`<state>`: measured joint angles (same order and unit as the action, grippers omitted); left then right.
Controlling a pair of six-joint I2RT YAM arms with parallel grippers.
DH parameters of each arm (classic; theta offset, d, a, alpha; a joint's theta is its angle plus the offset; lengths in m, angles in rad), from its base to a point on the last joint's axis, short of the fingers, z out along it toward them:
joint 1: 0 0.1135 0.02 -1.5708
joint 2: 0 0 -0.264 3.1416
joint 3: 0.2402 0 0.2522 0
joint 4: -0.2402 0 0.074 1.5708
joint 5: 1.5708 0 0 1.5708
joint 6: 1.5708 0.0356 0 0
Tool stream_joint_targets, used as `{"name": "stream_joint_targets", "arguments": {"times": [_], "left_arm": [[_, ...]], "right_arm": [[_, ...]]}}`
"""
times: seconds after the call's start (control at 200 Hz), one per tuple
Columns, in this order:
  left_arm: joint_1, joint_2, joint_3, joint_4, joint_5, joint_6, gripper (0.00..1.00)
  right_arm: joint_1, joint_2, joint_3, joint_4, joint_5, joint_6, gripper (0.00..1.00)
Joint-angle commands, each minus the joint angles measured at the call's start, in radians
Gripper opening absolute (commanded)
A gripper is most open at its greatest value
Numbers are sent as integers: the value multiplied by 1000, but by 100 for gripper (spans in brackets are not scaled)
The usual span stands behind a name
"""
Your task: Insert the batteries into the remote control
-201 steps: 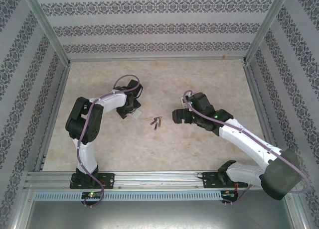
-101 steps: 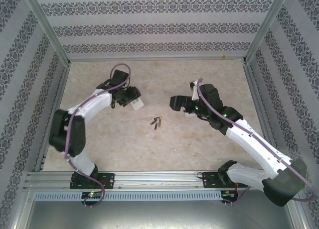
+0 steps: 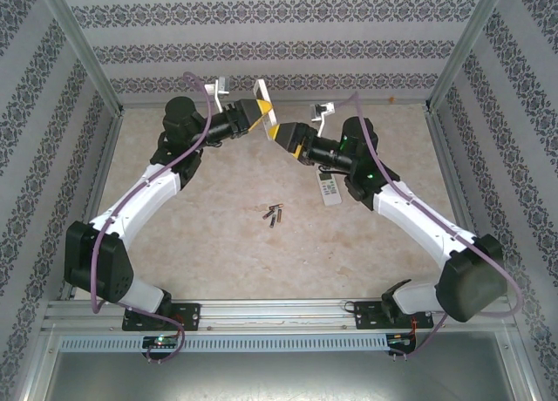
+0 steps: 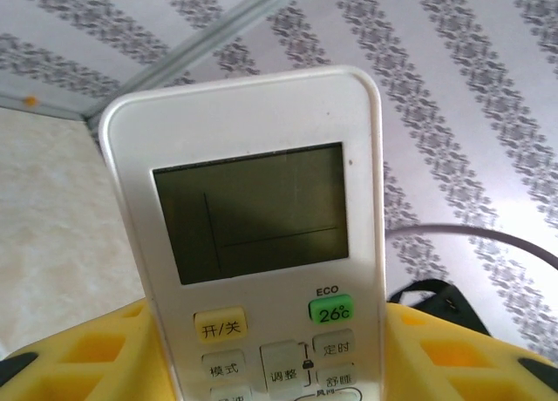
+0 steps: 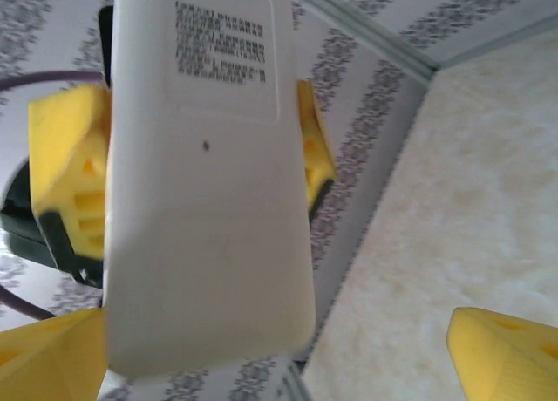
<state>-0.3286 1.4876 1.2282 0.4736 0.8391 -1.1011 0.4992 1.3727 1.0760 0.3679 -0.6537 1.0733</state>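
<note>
Top external: white plastic remote control (image 3: pixel 265 109) is clamped aloft by left gripper (image 3: pixel 256 114), back presented to spread-open right gripper (image 3: pixel 283 135). Dark slim batteries (image 3: pixel 275 215) are seen on beige table (image 3: pixel 218 244). Likely next: cover slid off.

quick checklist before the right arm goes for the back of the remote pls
1. Left gripper clamped on the remote: ok, a yellow finger on each side.
2. Remote's back turned toward the right gripper: ok, the right wrist view sees the label side.
3. Right gripper open: ok, its fingers are spread wide.
4. Battery compartment open: not ok, the back looks closed.
5. Batteries ready: ok, lying loose together on the table, none picked up.
6. Second remote out of the way: ok, flat on the table, apart from the batteries.
</note>
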Motion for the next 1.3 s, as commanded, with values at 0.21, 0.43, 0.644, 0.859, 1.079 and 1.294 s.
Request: {"name": "stream_joint_targets", "arguments": {"times": [0.21, 0.43, 0.644, 0.859, 1.079, 1.294], "left_arm": [[-37, -21, 2, 215, 54, -112, 46], [-36, -74, -45, 73, -85, -11, 100], [-48, -144, -23, -441, -296, 163, 100], [-70, -83, -58, -374, -197, 89, 81], [-75, -38, -103, -308, -173, 8, 30], [-58, -29, -194, 13, -163, -22, 7]], "right_arm": [[17, 66, 90, 296, -77, 193, 50], [10, -5, 50, 104, -15, -80, 30], [137, -26, 108, -492, 499, -875, 29], [249, 61, 186, -581, 573, -1023, 28], [280, 97, 192, -570, 579, -1011, 30], [272, 9, 205, -600, 648, -855, 72]]}}
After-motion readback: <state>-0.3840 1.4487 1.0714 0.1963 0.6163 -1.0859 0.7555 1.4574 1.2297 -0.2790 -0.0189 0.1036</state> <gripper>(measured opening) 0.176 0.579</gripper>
